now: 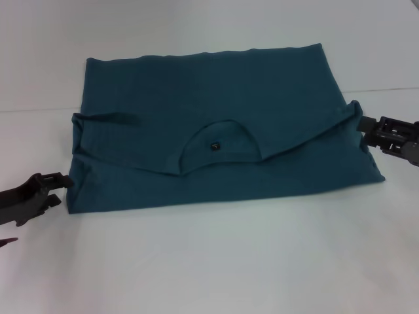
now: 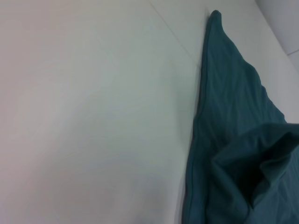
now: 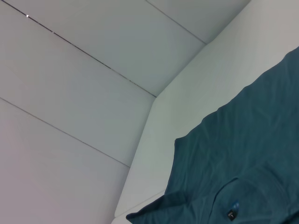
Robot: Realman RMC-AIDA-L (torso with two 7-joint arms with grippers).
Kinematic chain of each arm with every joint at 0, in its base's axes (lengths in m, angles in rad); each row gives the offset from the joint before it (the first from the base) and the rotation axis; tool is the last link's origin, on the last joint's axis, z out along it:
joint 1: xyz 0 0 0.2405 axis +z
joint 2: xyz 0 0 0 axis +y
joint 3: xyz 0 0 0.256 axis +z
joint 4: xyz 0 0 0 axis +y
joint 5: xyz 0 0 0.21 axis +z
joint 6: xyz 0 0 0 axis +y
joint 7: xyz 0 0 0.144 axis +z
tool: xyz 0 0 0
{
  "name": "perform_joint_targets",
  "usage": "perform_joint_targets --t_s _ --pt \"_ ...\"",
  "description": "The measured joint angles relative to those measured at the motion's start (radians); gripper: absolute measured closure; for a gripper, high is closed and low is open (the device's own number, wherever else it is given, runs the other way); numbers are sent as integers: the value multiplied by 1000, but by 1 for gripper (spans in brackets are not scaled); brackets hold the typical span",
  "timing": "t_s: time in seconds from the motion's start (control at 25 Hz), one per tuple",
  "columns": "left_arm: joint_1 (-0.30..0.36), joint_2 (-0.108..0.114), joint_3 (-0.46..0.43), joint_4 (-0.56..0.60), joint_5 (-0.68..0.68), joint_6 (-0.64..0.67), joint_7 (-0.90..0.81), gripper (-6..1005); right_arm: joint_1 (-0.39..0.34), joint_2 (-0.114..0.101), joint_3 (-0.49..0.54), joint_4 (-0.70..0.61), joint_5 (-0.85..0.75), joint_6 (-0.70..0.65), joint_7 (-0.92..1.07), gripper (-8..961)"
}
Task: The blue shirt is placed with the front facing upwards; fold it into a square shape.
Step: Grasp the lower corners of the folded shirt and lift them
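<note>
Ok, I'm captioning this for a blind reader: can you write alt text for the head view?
A blue shirt, partly folded into a wide rectangle with its collar showing at the middle, lies on a white table. The left gripper sits at the shirt's near left corner, and the right gripper is at its right edge, where the cloth is bunched.

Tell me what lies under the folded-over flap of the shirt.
More of the shirt: its own teal cloth shows around the flap. Whatever is directly beneath is covered; a small dark tag with light marking shows at the collar.
</note>
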Motion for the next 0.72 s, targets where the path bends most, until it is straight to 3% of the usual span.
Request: perform_joint_targets --t_s 0.2,0.72 --pt "-5 1 22 0 1 11 19 478 0 -1 0 10 0 0 0 329" --pt "-7 2 16 1 -1 19 19 324 -4 -3 2 15 2 0 0 329"
